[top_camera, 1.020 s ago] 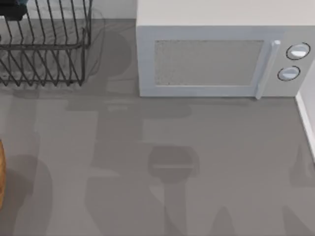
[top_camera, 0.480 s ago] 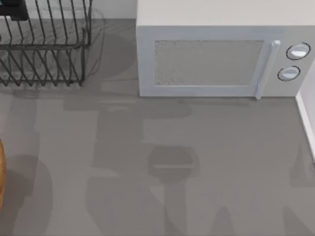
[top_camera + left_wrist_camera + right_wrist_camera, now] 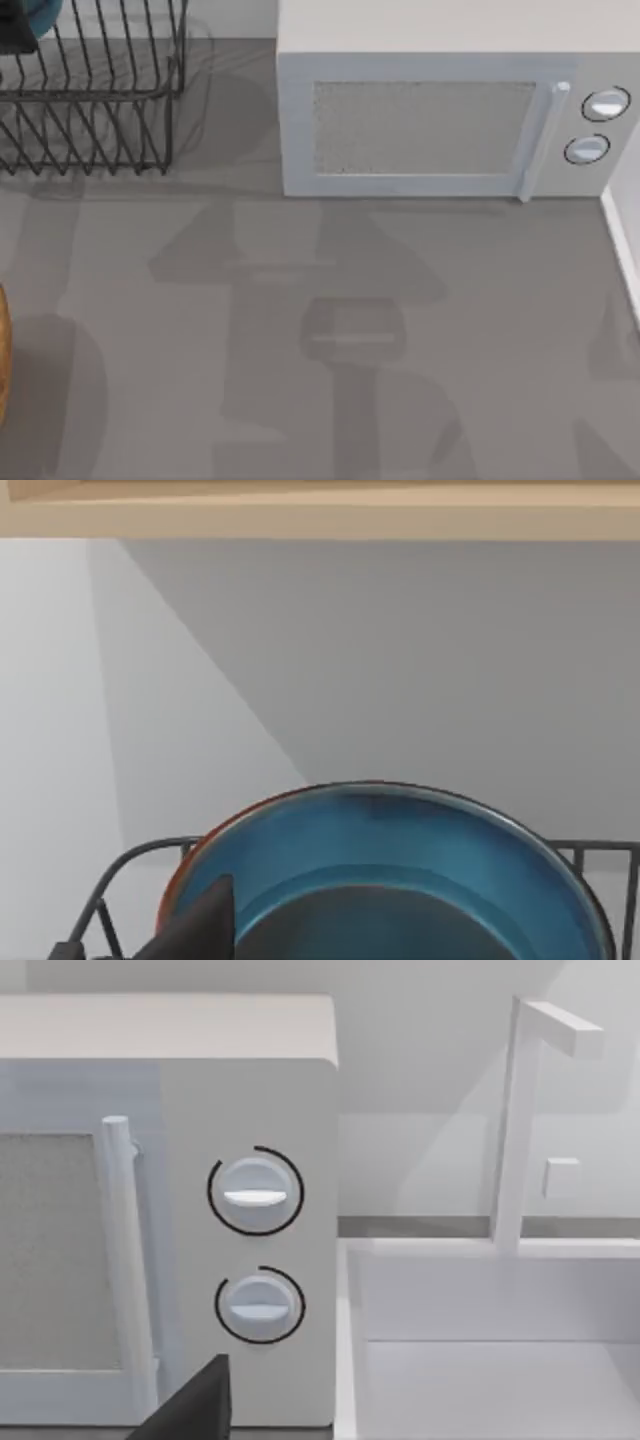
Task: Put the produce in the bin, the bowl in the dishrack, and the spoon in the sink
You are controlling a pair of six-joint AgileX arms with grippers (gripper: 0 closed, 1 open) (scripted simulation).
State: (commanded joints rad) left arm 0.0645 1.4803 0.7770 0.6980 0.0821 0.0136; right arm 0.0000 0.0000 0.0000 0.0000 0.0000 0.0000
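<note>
The teal bowl (image 3: pixel 390 870) hangs over the dishrack (image 3: pixel 90 90) at the counter's far left corner, a sliver of its blue (image 3: pixel 45 12) now edging into the top view where half a second ago only dark gear showed. That suggests the left arm is bringing it in for the drop; the bowl has not visibly settled among the rods. The left jaws are mostly cut off, so their state cannot be told. The right arm waits facing the microwave (image 3: pixel 200 1210) and sink (image 3: pixel 490 1350), its jaws likewise unreadable.
</note>
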